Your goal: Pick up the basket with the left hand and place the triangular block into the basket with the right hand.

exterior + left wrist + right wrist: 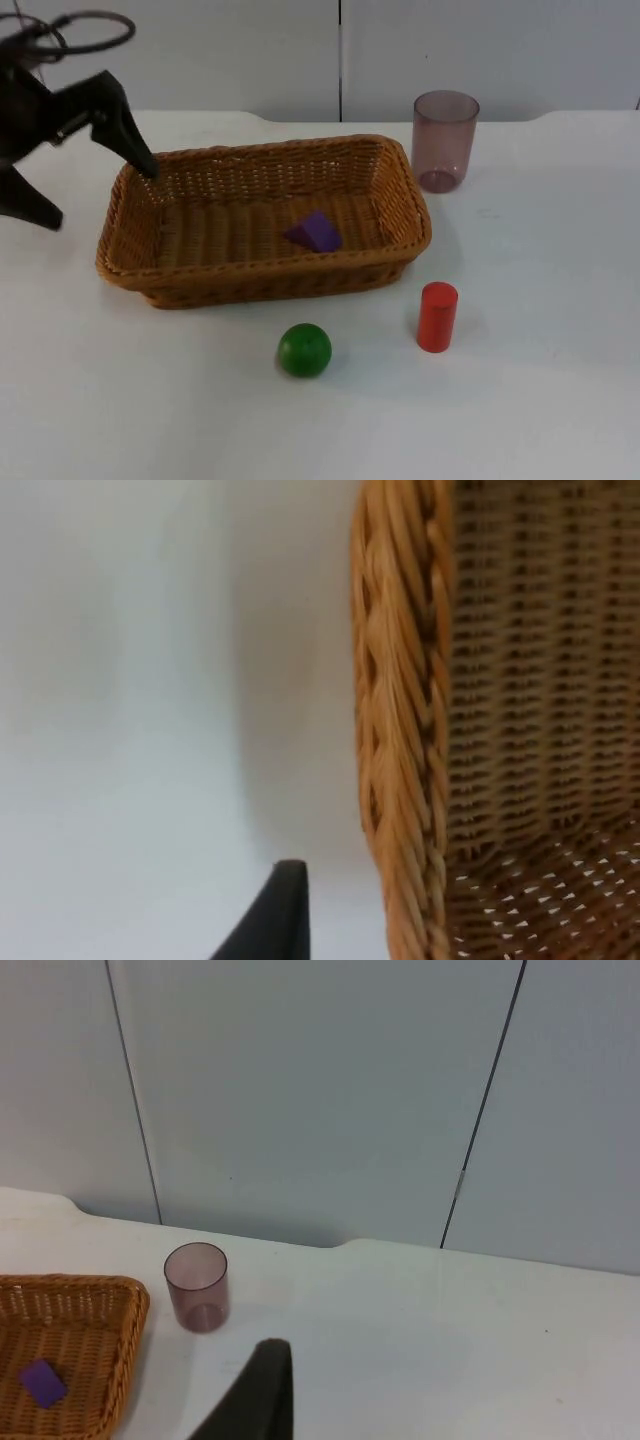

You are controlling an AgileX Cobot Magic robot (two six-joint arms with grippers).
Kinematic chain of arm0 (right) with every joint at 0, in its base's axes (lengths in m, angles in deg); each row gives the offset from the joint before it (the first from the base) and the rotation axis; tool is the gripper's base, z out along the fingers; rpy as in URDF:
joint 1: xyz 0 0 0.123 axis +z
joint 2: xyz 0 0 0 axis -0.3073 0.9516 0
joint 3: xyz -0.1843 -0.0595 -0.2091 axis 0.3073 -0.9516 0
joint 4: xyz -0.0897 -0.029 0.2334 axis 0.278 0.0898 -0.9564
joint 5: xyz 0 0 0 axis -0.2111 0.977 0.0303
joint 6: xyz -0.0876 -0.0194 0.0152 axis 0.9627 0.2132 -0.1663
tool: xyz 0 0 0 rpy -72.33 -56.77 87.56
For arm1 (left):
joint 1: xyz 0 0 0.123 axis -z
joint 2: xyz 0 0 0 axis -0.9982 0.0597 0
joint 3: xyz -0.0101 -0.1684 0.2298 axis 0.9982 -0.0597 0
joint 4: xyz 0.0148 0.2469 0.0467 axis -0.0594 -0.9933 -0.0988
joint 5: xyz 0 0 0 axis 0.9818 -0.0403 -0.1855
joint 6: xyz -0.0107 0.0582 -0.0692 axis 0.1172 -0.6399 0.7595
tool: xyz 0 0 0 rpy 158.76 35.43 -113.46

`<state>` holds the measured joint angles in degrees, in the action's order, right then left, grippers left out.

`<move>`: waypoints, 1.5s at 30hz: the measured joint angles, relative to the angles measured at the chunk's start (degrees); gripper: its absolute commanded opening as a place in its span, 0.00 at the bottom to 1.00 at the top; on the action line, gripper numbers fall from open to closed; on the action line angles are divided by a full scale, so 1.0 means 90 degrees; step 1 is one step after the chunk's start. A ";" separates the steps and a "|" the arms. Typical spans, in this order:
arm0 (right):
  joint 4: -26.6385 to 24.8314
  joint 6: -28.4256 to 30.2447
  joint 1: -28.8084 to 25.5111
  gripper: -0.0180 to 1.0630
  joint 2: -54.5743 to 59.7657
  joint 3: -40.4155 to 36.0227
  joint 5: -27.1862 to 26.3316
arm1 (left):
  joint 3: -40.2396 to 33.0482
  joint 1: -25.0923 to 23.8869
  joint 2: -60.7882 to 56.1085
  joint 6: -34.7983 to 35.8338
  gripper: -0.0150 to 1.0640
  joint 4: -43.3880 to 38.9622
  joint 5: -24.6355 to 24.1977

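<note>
We see the left gripper [95,170] at the left end of the brown woven wicker basket [262,283]. Its two black fingers [130,140] are spread wide, one on the basket's rim and one out over the white table [540,300], and it holds nothing. The small purple triangular block [316,232] lies inside the basket, on its floor. Behind the basket's right end stands a see-through purple plastic cup [445,140]. In front of the basket sit a green ball [304,350] and an upright red cylinder [437,316]. We cannot tell how the right gripper [262,1392] is set.
</note>
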<state>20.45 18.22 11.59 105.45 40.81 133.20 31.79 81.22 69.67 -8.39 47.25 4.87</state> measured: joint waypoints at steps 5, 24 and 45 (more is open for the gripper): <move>0.0000 0.0011 0.0000 0.99 0.0000 0.0000 0.0000 | -0.0215 -0.0017 -0.1073 0.0269 0.99 -0.1182 0.0708; 0.0239 0.0012 0.0000 0.99 0.0000 0.0000 -0.0014 | -0.2166 0.0046 -0.5470 0.0969 0.99 -0.2229 0.3831; 0.2160 -0.1536 0.0000 0.99 -0.0078 -0.1707 -0.1752 | -0.0594 0.0543 -0.6800 0.0539 0.99 -0.2077 0.1723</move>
<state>39.89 4.39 11.59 104.74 25.44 117.43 26.45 86.11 8.47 -3.53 28.56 20.37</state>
